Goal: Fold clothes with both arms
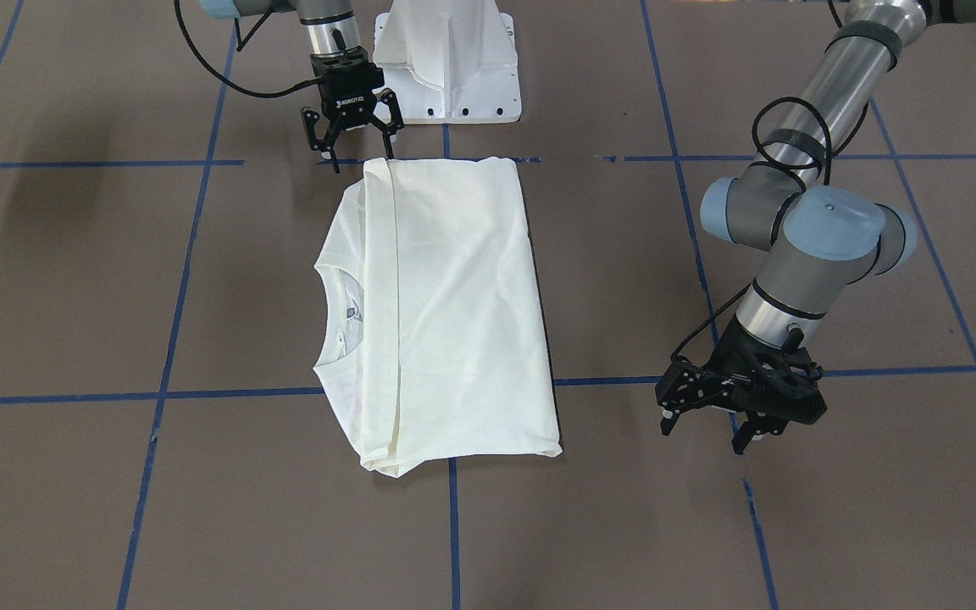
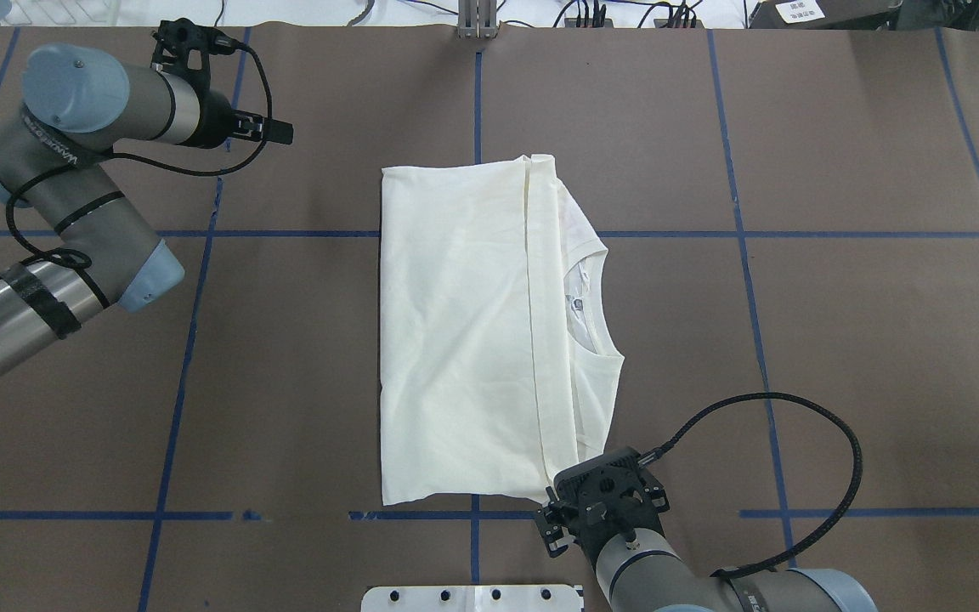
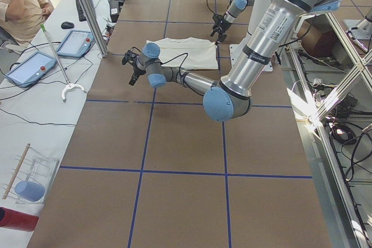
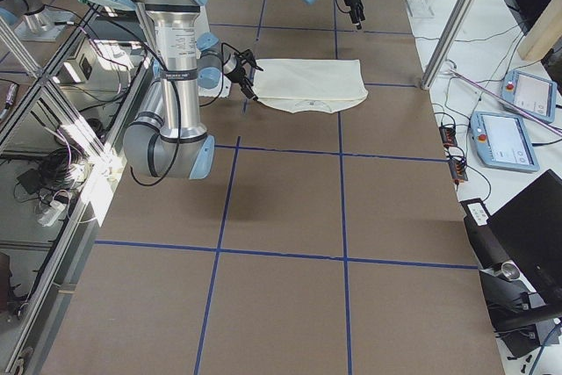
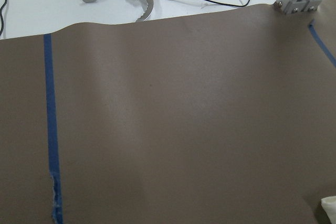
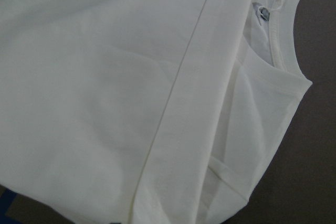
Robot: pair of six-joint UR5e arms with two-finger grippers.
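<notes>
Front view: a cream-white folded T-shirt (image 1: 454,313) lies at frame centre on a brown table (image 1: 73,296) gridded with blue tape (image 1: 242,394). The black right gripper (image 1: 361,152) stands spread wide at the shirt's upper-left corner. The black left gripper (image 1: 702,434) hangs spread wide at lower right, apart from the shirt. The right wrist view shows the neck label (image 6: 262,13) most clearly; only the side views show the white bench (image 3: 35,103).

T-shirt (image 1: 446,313) soft matt cloth; table (image 1: 793,525) matt brown; arms brushed metal.
</notes>
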